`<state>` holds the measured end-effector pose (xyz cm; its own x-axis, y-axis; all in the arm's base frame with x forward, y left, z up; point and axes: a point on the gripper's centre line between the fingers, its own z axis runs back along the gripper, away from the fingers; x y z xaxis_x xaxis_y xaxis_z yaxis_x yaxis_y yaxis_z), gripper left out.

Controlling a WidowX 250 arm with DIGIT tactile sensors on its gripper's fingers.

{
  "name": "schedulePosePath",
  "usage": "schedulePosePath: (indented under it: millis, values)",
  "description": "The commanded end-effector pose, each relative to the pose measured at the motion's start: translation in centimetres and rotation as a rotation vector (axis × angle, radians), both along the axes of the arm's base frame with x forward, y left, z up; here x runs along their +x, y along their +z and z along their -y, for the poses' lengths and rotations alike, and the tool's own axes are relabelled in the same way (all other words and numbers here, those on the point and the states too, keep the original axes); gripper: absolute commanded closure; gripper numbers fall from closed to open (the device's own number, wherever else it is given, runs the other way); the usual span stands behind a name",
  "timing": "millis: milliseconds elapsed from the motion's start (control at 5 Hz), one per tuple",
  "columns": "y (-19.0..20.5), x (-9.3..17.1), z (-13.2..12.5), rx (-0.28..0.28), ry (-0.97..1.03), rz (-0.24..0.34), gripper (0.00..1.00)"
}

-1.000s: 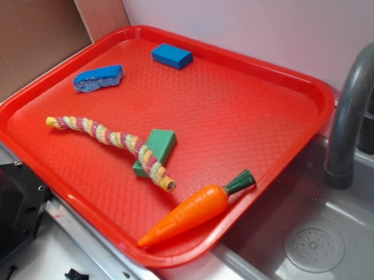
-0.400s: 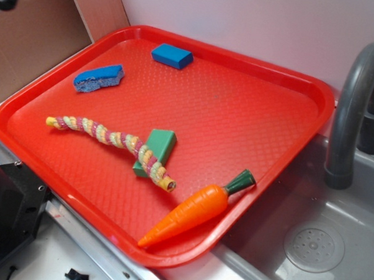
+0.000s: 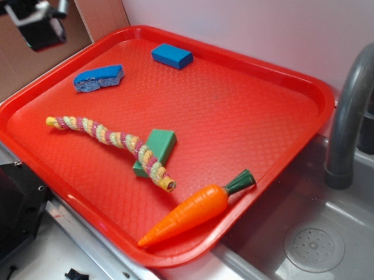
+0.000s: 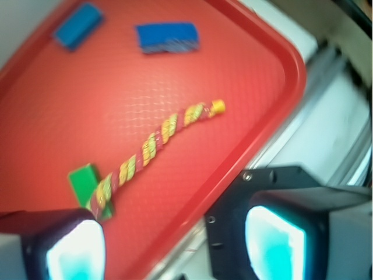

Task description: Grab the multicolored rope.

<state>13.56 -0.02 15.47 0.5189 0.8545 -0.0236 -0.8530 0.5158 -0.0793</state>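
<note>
Exterior view, near to far: at the counter's near edge we see the orange plastic carrot with its green top, lying by the near rim of the red tray. Just beyond it we find the multicolored rope, a wavy twist of yellow, pink and pale green strands, stretched across the tray's near-left part. One end of the rope lies over a green block; the other end points toward the counter's left edge. Farther back, toward the far-left corner, we note a blue sponge and, beyond it, a blue block. A grey faucet rises over the sink at the counter's right edge.

The gripper shows in the far-left corner, above and outside the tray, well apart from the rope.

Wrist view: we see the gripper's two fingers spread apart with nothing between them, released. The rope lies past them on the tray, its lower end crossing the green block. The sponge and blue block lie farthest.
</note>
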Motion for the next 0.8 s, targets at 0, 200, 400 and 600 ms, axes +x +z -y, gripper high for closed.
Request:
schedulePosePath:
  millis: [0,200,400,600]
  values:
    - [-6.4,1.9,0.2,-0.169,0.503,-0.048,0.0]
    - [-8.5,2.4,-0.1,-0.2,0.666,-0.071,0.0]
    - [-10.6,2.9,0.1,-0.158,0.678,-0.079,0.0]
    - [-12.3,3.0,0.0,-0.112,0.663,-0.118,0.0]
